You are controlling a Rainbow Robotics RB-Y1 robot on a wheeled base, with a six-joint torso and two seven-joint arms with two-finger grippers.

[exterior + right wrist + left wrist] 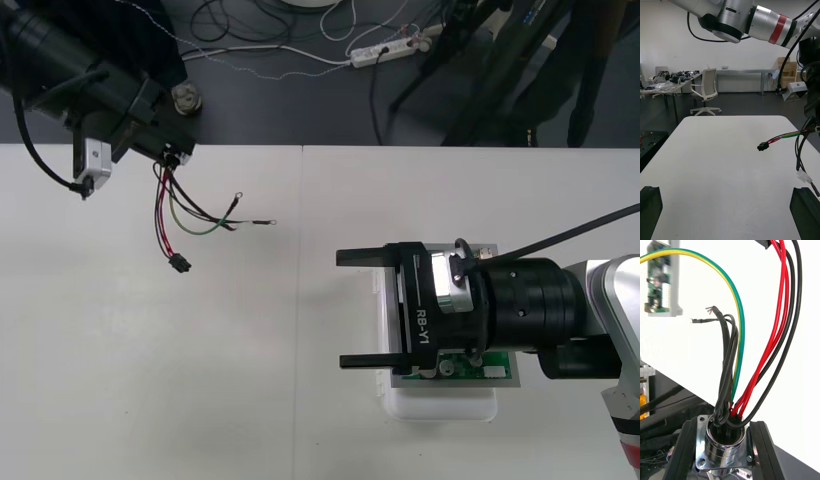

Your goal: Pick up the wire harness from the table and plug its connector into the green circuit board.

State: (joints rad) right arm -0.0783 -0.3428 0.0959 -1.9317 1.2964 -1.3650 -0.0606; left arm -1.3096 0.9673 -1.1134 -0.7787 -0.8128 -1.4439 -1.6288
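My left gripper [172,155] is at the table's far left, shut on the harness's round metal socket [724,450], with a finger [688,450] on each side of its flange. Red and black wires [168,215] trail from the socket toward the table's middle and end in the small black plug [180,265]. In the right wrist view the plug [763,146] hangs clear of the table. My right gripper [365,308] stands open and holds nothing, just left of the green circuit board [465,368] on its white base [440,405], which the right arm partly covers.
Loose black and green wire ends with ring terminals [262,222] spread toward the table's middle. The table's far edge [300,146] runs just behind the left gripper. Bare table lies between the harness and the board [660,281].
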